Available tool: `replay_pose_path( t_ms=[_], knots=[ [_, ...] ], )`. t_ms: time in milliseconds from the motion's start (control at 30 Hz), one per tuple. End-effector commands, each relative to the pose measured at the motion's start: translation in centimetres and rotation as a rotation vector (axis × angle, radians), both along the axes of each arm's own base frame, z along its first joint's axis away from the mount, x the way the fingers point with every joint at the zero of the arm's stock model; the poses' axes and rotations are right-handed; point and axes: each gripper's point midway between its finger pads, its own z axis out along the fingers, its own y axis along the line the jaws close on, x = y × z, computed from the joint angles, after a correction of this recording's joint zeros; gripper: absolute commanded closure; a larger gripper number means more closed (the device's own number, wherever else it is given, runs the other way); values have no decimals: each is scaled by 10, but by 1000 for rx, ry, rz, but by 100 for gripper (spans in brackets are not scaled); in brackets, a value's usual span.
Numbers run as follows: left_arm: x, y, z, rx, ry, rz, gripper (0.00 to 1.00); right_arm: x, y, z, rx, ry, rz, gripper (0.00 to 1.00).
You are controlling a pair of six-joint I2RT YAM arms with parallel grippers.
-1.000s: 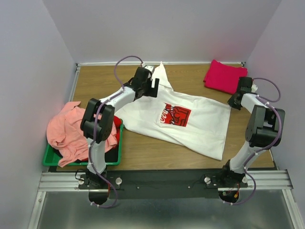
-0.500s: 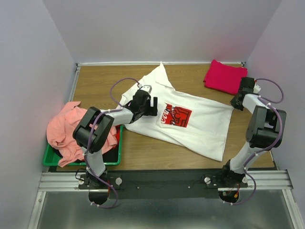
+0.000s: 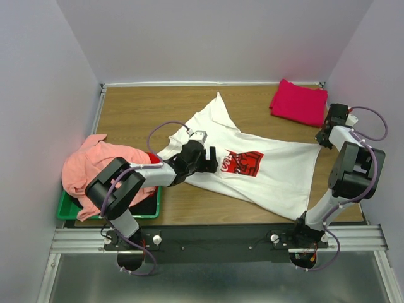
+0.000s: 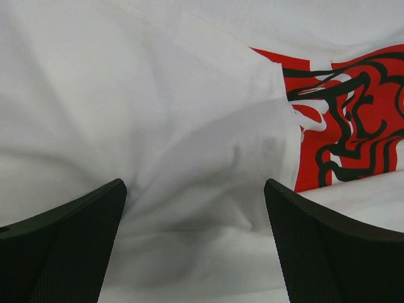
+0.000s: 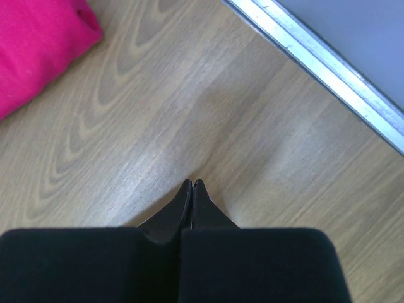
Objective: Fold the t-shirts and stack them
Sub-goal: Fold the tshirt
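The large white t-shirt (image 3: 278,180) lies spread across the table, its red print (image 3: 243,163) facing up. My left gripper (image 3: 213,161) hovers low over its left part, just beside the print, jaws wide open with only cloth (image 4: 126,95) beneath them (image 4: 194,183). The shirt's right corner is drawn out to a point at my right gripper (image 3: 320,140), which is shut on it. In the right wrist view the fingertips (image 5: 191,182) meet over bare wood. A folded magenta-red t-shirt (image 3: 298,101) (image 5: 31,44) lies at the back right.
A green bin (image 3: 148,211) stands at the near left, draped with a salmon-pink t-shirt (image 3: 95,170); a bit of red t-shirt (image 3: 153,158) peeks out. A metal rail (image 5: 315,76) and the walls bound the table (image 3: 139,113) close to my right gripper.
My left gripper has swept from the shirt's far collar end toward me, still open, to beside the print. My right gripper moved right, and the shirt's right corner followed it, stretching the shirt.
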Motion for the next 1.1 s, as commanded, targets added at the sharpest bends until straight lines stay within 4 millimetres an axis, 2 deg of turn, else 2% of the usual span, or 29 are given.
replay_pose_path(
  t_ms=[0,200,333,500,633,733,800,833,933,967,1067],
  knots=[
    [-38,2,-17,9,77,20,2,-6,-21,15,-76,16,-44,99],
    [-83,-11,-24,-20,132,-17,2,-9,-36,16,-96,38,-77,100],
    [-95,-13,-21,-37,142,-13,2,-12,-36,15,-93,40,-82,100],
    [-118,-21,-17,-56,162,-41,2,-11,-39,18,-106,42,-88,100],
    [-125,-22,-6,-86,156,-31,2,-6,-37,17,-89,34,-74,99],
    [-117,-19,-1,-74,115,-6,2,-3,-35,16,-76,28,-63,100],
    [-100,-21,9,-27,59,11,2,1,-32,17,-58,14,-48,100],
    [-83,-27,18,-16,31,24,2,1,-29,17,-48,10,-40,100],
    [-54,-26,25,55,-17,25,2,1,-25,15,-29,8,-26,100],
    [-34,-29,40,33,-44,42,2,1,-22,15,-19,2,-19,100],
    [14,-13,54,72,-94,82,2,2,-17,16,5,-9,1,100]
  ],
)
